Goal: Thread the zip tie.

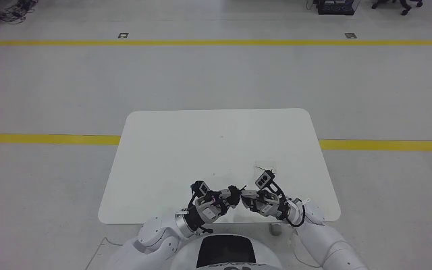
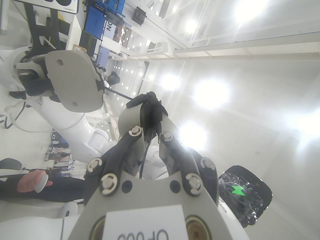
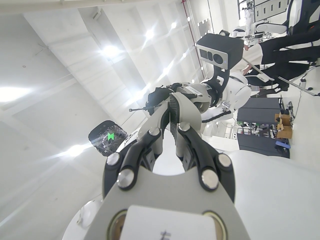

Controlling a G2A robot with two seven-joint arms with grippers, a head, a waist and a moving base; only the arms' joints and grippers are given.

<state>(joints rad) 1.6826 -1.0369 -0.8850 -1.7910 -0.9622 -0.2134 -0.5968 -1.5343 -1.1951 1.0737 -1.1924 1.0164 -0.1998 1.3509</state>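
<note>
While tip to tip, left jaws and right jaws tight on the zip tie [image 2: 117, 93] between them.

The left gripper [image 2: 150, 112] has smooth, matt pale-grey finger shells [image 2: 128, 117] that look like plastic. Behind the jaws are matt black links [image 2: 116, 152], joined by bright, polished metal pin heads [image 2: 135, 131]. At the tips of its jaws sits crumpled black padding [image 2: 152, 106], dull and cloth-like. The zip tie [image 2: 117, 93] pinched there is a thin black plastic strip with a faint sheen. The right gripper [image 3: 170, 101] has black ribbed pads [image 3: 174, 108], rubbery-looking, pressed together. The table [image 1: 216, 135] top is white, smooth and matt.
</note>
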